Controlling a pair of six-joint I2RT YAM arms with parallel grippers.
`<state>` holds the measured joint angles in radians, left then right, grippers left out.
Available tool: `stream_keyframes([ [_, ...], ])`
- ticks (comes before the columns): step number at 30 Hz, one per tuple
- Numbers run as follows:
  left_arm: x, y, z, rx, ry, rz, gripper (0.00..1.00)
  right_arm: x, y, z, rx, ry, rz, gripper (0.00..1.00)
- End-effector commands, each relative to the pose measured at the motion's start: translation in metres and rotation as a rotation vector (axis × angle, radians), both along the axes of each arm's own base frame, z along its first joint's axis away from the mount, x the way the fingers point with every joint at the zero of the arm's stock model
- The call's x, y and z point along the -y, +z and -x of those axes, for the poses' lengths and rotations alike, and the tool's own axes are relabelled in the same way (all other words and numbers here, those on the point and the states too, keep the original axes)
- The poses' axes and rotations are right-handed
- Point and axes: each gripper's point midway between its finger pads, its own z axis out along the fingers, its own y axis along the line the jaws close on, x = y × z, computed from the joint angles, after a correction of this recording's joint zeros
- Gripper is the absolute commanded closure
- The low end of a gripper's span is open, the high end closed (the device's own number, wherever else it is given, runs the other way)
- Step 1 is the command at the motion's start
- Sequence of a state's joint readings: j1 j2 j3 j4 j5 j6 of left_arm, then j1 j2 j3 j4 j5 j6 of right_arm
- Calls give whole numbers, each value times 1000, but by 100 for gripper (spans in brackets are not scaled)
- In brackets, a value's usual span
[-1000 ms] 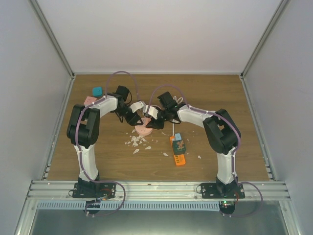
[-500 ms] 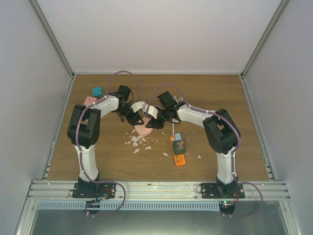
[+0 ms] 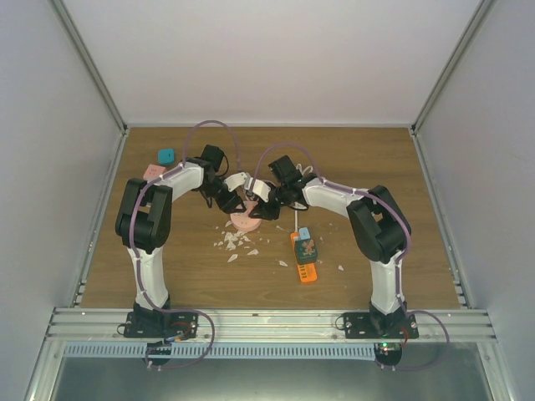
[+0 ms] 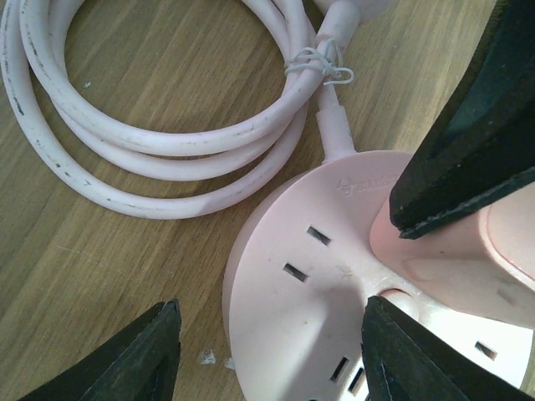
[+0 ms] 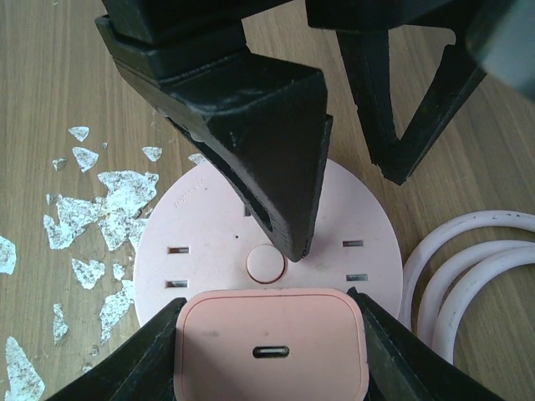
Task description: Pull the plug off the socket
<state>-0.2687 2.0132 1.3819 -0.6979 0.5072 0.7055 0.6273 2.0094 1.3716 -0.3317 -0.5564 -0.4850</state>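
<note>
Nudged slightly nearer the plug (image 5: 251, 322) since a second ago, my left hand (image 4: 269, 305) hangs open just above the round pink socket (image 5: 209, 242) on the desk (image 5: 50, 50), while my right hand (image 5: 272, 342) grips that plug, seated in the socket between its fingers.

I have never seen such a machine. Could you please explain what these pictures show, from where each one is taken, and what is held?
Two robot arms are bolted to a wooden table. The top picture looks down from above and behind them; the other two come from cameras on the wrists. On the table lie a round pink socket with its coiled white cable, white flakes and an orange object. The right end effector grips the pink plug on the socket. The left end effector stands open over the socket.
</note>
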Motion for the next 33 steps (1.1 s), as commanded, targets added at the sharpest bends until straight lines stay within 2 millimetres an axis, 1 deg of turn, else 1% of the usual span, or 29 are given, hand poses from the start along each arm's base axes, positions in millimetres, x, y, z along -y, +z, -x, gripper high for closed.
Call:
stream_keyframes([
  [1, -59, -79, 12, -52, 20, -351, 41, -21, 75, -6, 54, 30, -186, 87],
  [5, -59, -79, 12, -48, 18, -352, 41, -19, 79, -3, 72, 35, -191, 87],
  [11, -61, -80, 13, -31, 5, -369, 42, -19, 74, 2, 171, 74, -140, 87],
  [21, -62, -82, 13, -29, 0, -377, 43, -19, 70, 9, 218, 105, -103, 87],
  [23, -62, -82, 13, -28, -1, -376, 43, -22, 74, 6, 184, 81, -119, 88],
  [27, -63, -83, 12, -20, -2, -383, 43, -24, 78, 6, 43, 36, -153, 89],
  [30, -64, -83, 13, -18, -7, -385, 43, -24, 78, 9, 17, 19, -162, 89],
  [33, -64, -83, 11, -11, -4, -388, 44, -22, 79, 7, 9, 0, -165, 89],
])
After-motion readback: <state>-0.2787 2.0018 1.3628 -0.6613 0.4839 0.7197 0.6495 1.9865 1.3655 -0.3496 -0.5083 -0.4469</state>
